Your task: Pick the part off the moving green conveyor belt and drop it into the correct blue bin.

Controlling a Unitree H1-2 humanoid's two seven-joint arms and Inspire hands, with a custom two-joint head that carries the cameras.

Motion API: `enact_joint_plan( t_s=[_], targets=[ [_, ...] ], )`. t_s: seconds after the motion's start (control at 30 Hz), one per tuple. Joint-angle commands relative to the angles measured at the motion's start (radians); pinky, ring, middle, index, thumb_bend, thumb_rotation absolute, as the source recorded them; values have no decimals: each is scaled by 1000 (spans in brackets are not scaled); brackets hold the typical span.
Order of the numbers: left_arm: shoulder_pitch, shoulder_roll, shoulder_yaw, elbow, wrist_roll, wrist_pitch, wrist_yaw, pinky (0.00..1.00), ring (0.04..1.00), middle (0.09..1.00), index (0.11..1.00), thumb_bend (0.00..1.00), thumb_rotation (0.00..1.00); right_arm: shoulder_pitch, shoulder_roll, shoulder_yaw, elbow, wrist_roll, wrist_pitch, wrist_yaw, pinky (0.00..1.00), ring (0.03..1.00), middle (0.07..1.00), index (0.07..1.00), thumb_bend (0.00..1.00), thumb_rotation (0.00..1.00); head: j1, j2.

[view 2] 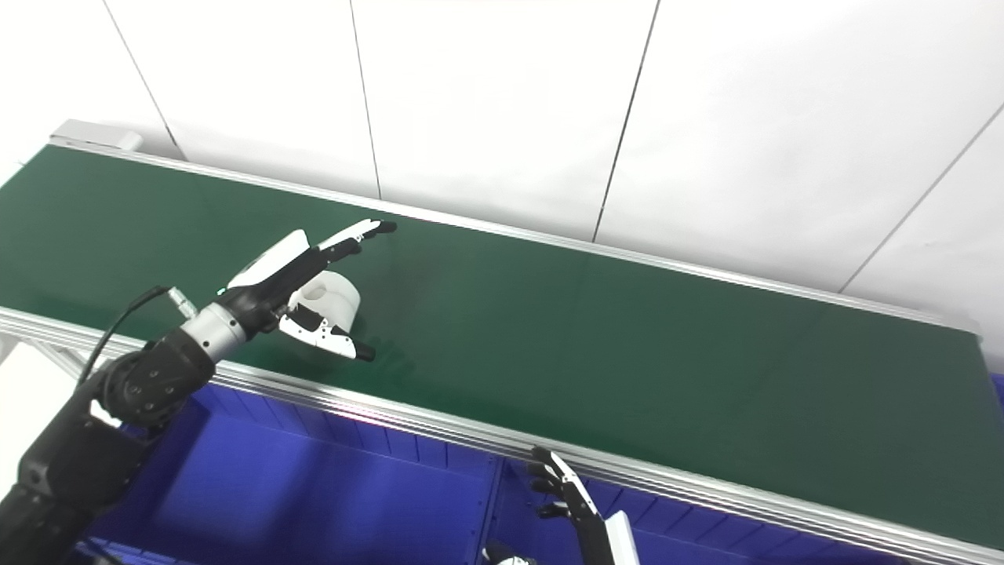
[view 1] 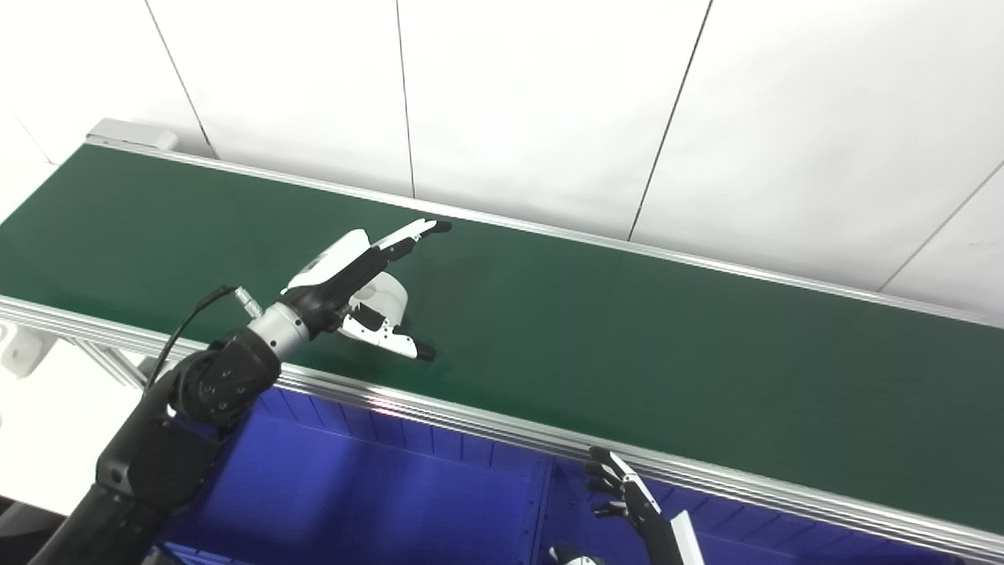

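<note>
One white part [view 2: 333,296] sits between the open left hand's [view 2: 302,286] fingers.

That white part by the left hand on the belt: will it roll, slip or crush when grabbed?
The white part looks like a short hollow cylinder, so it probably rolls if tipped onto its side. Its smooth surface may slip between the fingers of the left hand. It looks like rigid plastic, likely light and unlikely to crush, though the hand hides part of it.
</note>
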Motion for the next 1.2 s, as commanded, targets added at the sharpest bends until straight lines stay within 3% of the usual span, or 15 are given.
enact_joint_plan(
  t_s=[0.0,0.13,0.3,0.5,0.63,0.77,0.83,0.93,1.0,1.17],
  targets=[
    [-45,36,8,1,28,10,24,929,998,994,948,761,319,-5,13,4,-19,-3,-65,-14,634,766,808,869,678,442,0,1],
    [-68,51,-2,46,74,11,29,929,1000,1000,947,796,309,-5,12,6,-20,1,-65,-13,636,770,810,873,674,422,-1,2],
    [-88,60,-26,99,170,-23,89,996,995,985,935,812,199,-5,10,6,-25,3,-62,-11,632,766,809,871,673,428,0,2],
    [-110,52,-74,135,301,32,134,1000,981,967,903,822,67,-3,10,5,-29,12,-59,-7,629,765,810,873,674,417,0,3],
    [-120,37,-100,178,301,24,141,1000,962,953,884,823,8,-3,9,4,-32,13,-60,-7,630,765,810,872,670,414,0,6],
    [-119,-4,-100,199,207,38,107,898,912,918,859,821,0,-1,11,2,-39,20,-52,-5,635,770,814,873,674,405,0,9],
    [-117,-24,-95,203,163,33,106,727,805,837,817,763,0,1,12,2,-43,20,-51,-5,635,771,813,873,675,404,1,11],
    [-118,-50,-95,239,130,-47,158,599,674,718,735,670,0,3,12,2,-49,18,-45,-4,633,770,814,876,671,403,0,12],
    [-120,-71,-88,262,114,-94,194,501,556,523,568,546,0,3,12,2,-50,17,-43,-3,631,771,816,876,669,409,-1,13],
    [-121,-126,-55,265,39,-113,236,433,484,451,536,511,0,5,14,-1,-58,18,-28,0,629,768,818,875,669,418,0,16]
  ],
)
